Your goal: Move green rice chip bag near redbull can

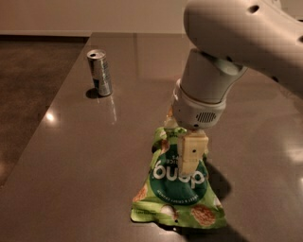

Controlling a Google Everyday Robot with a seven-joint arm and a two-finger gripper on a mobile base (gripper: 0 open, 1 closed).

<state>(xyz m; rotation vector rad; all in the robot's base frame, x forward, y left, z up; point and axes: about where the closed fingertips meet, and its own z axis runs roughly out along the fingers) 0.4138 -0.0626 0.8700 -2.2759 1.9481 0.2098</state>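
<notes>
The fingers (191, 152) are closing on the bag (176, 191), still about half open. The near one, a cream block, lies flat against the bag's front face, its tip reaching the upper part of the dark green circle; the far one is mostly hidden behind the crinkled top, so we see only a pale sliver of it. Between them sits the bunched upper end of the pouch.

The gripper (184, 159) hangs right of the middle of the view, over the near part of the table (61, 170); above it we see the round white wrist (203, 97) with a small grille, and above that the thick pale arm (241, 33), which runs off the upper right corner.

The bag stands upside down, so that we read "dang" inverted in white. Its wide end is splayed on the table toward us, with rice chips pictured along that lower edge, and its narrow end is up between the fingers; it leans a little, and a dark shadow lies just to its right.

The can (100, 72) stands upright at the far left of the table, near the left edge, well apart from the bag; its shiny top faces up, and a small shadow sits at its foot.

The table is dark and glossy with a few bright glints; left of it we see a darker floor (28, 85), and behind it a pale wall (94, 14).
</notes>
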